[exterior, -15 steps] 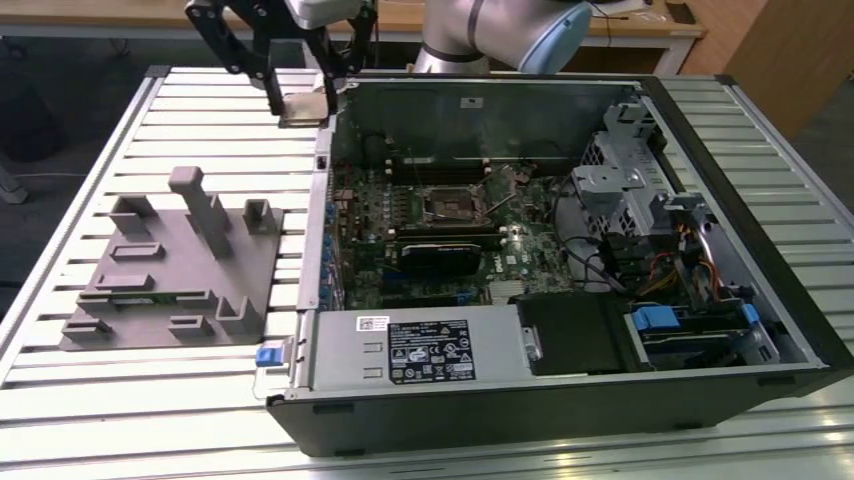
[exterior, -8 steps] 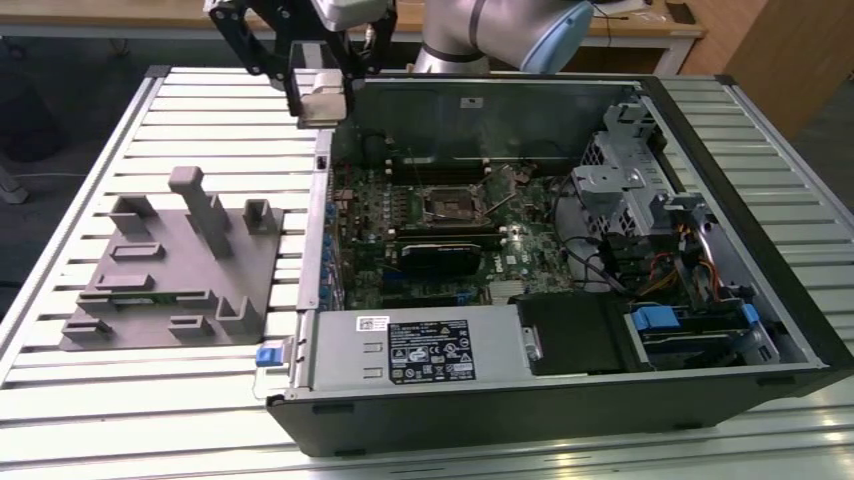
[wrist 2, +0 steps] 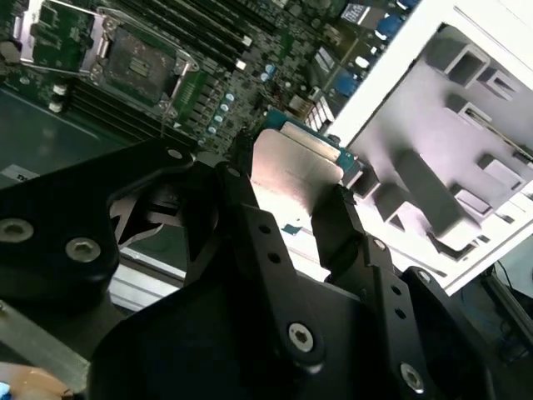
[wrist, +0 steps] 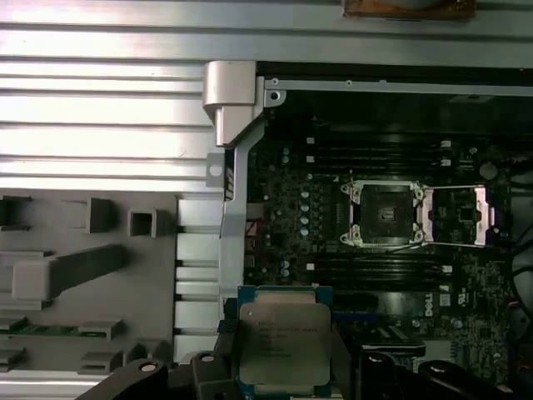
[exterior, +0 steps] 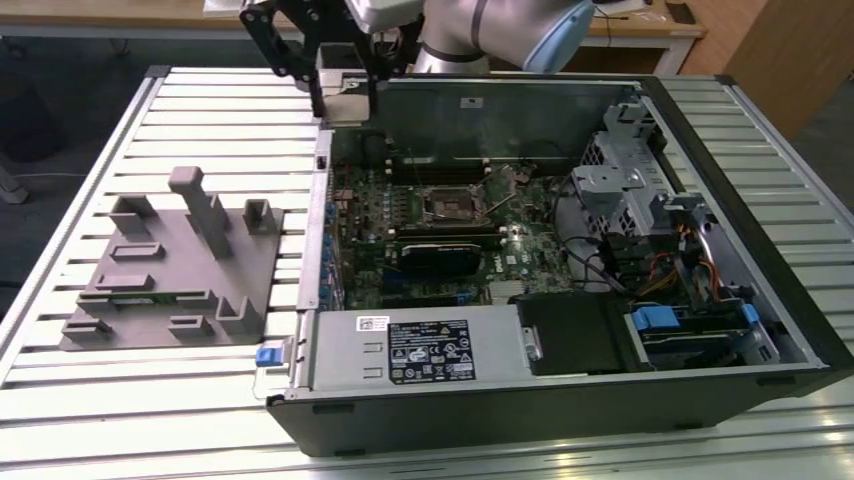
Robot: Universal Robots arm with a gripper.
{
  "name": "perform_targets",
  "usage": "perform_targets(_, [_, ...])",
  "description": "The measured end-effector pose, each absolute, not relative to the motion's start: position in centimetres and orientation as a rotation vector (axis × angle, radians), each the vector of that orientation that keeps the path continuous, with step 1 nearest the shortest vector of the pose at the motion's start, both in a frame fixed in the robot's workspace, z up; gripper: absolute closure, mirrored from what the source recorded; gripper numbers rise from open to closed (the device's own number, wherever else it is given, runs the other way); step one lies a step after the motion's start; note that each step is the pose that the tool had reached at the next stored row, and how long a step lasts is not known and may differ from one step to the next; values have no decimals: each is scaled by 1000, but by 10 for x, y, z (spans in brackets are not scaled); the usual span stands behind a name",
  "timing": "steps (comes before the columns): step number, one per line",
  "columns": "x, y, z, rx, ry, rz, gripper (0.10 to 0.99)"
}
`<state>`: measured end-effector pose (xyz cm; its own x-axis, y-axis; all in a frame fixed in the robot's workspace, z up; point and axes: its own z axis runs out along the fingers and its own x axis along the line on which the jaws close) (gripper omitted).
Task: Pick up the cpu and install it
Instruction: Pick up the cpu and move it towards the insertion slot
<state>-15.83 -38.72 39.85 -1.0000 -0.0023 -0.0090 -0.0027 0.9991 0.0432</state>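
Apparently one cpu between two fingers

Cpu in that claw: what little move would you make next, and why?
Probably shift the cpu sideways toward the socket, without lowering it. The gripper holds it flat by its edges near the case wall, and the socket lies off to one side, its frame flipped open and its bed looking empty. It seems to need lining up first.

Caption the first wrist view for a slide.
Gripper holds the cpu over the motherboard, apart from the open socket.
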Motion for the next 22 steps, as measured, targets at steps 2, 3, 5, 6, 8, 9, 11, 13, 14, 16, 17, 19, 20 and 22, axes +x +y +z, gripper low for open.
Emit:
perform_targets(2, [-150,-386,398,-4,3132,68,553])
perform_targets(3, [-145,-386,397,-4,3132,68,553])
perform_targets(5, [-136,-385,395,-4,3132,68,553])
perform_targets(6, [-131,-385,395,-4,3132,68,553])
perform_targets(8, [-123,-384,393,-4,3132,68,553])
perform_targets(9, [-119,-384,393,-4,3132,68,553])
perform_targets(11, [-110,-383,391,-4,3132,68,553])
perform_targets(13, [-102,-382,390,-4,3132,68,553])
perform_targets(14, [-98,-381,390,-4,3132,68,553])
perform_targets(16, [-91,-379,389,-4,3132,68,553])
perform_targets(17, [-88,-377,388,-4,3132,68,553])
perform_targets(19, [-81,-375,387,-4,3132,68,553])
perform_targets(20, [-77,-373,387,-4,3132,68,553])
perform_targets(22, [-70,-371,386,-4,3132,68,553])
